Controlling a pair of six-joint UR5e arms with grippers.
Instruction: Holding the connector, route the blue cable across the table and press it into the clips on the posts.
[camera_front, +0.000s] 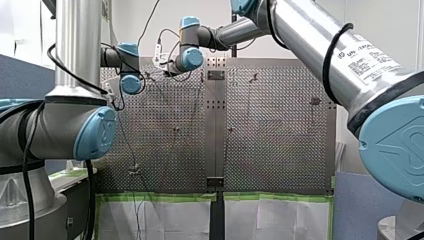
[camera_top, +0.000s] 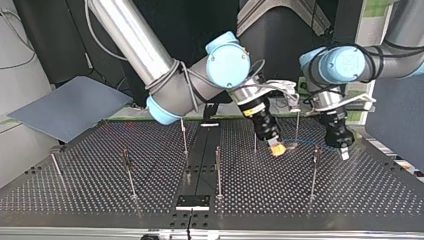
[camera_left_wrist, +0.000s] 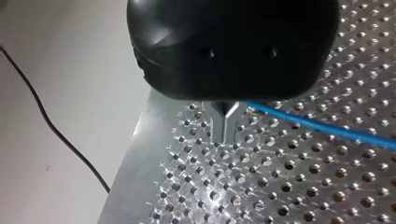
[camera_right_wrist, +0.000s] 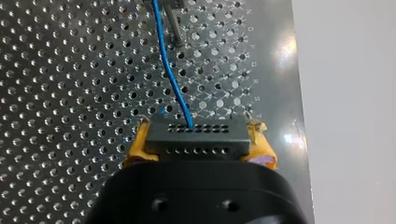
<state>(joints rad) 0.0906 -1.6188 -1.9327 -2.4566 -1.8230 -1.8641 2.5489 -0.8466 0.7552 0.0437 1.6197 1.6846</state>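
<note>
My right gripper (camera_right_wrist: 198, 140) is shut on a black connector (camera_right_wrist: 196, 135), which sits crosswise between its yellow pads (camera_right_wrist: 135, 147). The blue cable (camera_right_wrist: 170, 74) leaves the connector and runs ahead over the perforated table, past a thin post (camera_right_wrist: 175, 28). In the top view my right gripper (camera_top: 276, 147) hangs low over the table beside a post (camera_top: 297, 127). My left gripper (camera_top: 344, 152) stands further to that view's right. Its metal fingers (camera_left_wrist: 223, 126) are shut, tips above the plate. The blue cable (camera_left_wrist: 327, 128) runs out from right behind them; whether they pinch it is hidden.
Several thin posts with clips stand on the table (camera_top: 75, 195), among them ones at the top view's left (camera_top: 129, 172), middle (camera_top: 218, 170) and right (camera_top: 313, 172). The table's side edge (camera_left_wrist: 135, 154) lies close beside my left gripper. A black wire (camera_left_wrist: 56, 135) hangs beyond that edge.
</note>
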